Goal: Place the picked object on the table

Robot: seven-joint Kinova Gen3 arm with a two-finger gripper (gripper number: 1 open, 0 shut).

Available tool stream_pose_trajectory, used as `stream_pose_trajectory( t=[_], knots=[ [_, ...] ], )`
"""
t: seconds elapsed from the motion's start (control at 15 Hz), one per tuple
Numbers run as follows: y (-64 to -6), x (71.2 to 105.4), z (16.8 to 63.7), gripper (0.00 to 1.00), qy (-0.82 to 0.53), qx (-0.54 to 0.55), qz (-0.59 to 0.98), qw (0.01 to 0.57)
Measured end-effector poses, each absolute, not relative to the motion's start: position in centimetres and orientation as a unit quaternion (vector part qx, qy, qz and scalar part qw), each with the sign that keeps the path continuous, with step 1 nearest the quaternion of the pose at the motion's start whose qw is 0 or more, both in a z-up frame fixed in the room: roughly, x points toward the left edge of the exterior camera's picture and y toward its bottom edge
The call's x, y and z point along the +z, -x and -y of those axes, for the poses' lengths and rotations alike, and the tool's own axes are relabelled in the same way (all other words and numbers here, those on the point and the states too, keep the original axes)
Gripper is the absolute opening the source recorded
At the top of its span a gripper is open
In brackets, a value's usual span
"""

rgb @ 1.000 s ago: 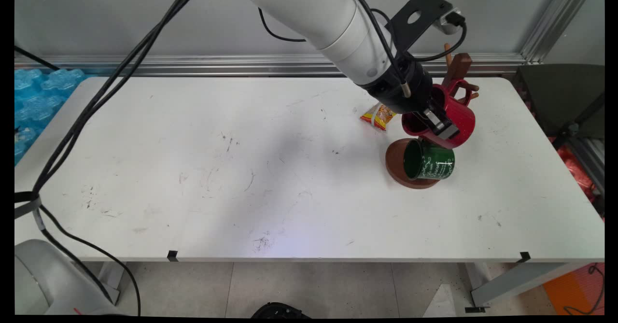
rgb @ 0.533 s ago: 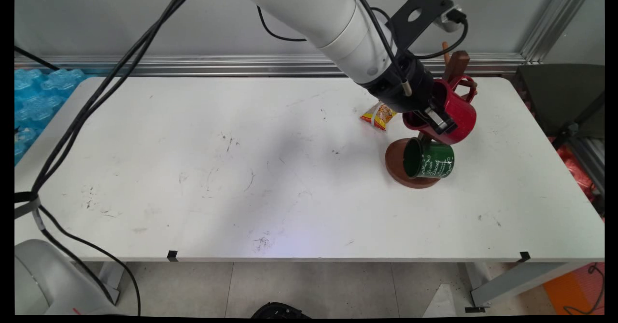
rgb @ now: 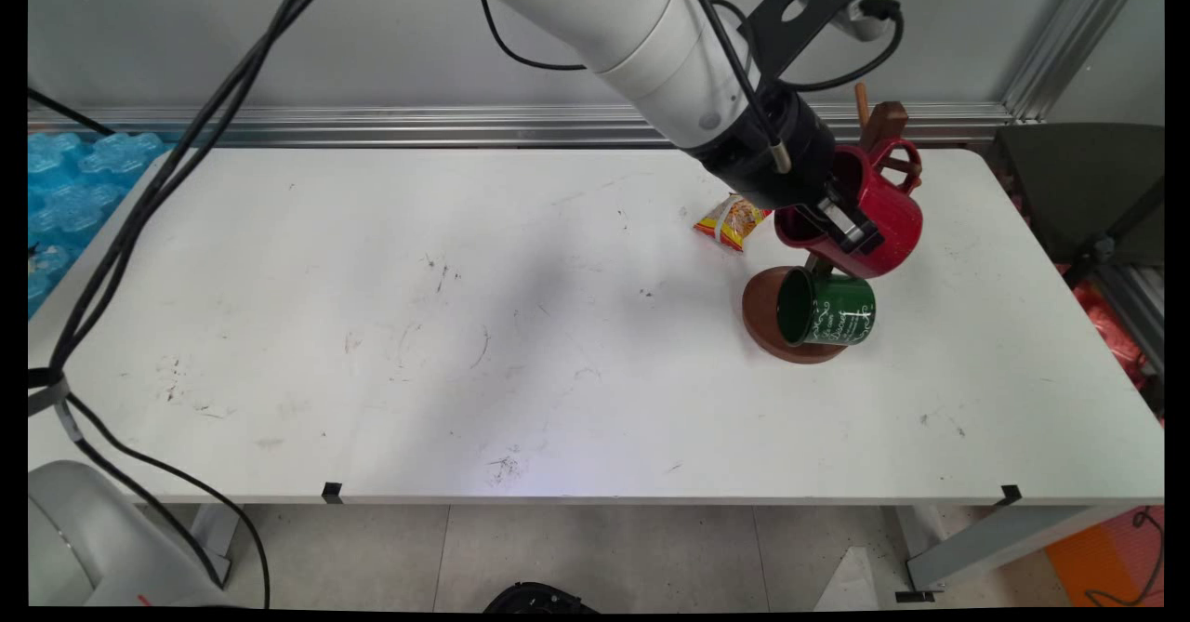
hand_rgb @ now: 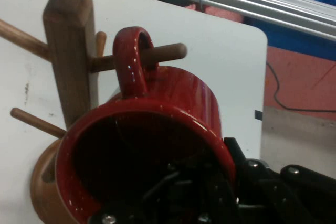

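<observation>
My gripper (rgb: 841, 230) is shut on the rim of a red mug (rgb: 879, 222), one finger inside and one outside. In the hand view the red mug (hand_rgb: 157, 124) fills the lower half, and its handle (hand_rgb: 131, 59) is around a wooden peg (hand_rgb: 165, 53) of the mug tree (hand_rgb: 71, 61). The mug tree (rgb: 883, 125) stands at the table's far right on a round brown base (rgb: 764, 311). A green mug (rgb: 827, 309) with white lettering hangs low on the tree, below the red one.
A yellow and red snack packet (rgb: 730, 222) lies on the white table (rgb: 465, 324) just left of the tree. Black cables hang from the arm at the left. Blue packaging (rgb: 65, 194) sits beyond the table's left end.
The gripper has carried the red mug slightly up and to the right, with its handle around one of the tree's upper pegs. The green mug and packet have stayed put.
</observation>
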State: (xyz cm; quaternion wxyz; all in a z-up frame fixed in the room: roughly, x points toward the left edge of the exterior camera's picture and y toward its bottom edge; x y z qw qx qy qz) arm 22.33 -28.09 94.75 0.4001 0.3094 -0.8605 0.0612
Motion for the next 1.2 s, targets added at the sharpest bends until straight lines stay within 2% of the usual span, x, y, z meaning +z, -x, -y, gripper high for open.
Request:
stream_pose_trajectory(
  t=[0.87, 1.2],
  knots=[
    [-21.5, 97.8, 25.6, 0.00, -0.311, 0.024, 0.856, 0.412],
    [-22.2, 98.7, 24.8, 0.00, -0.306, 0.021, 0.866, 0.396]
  ],
)
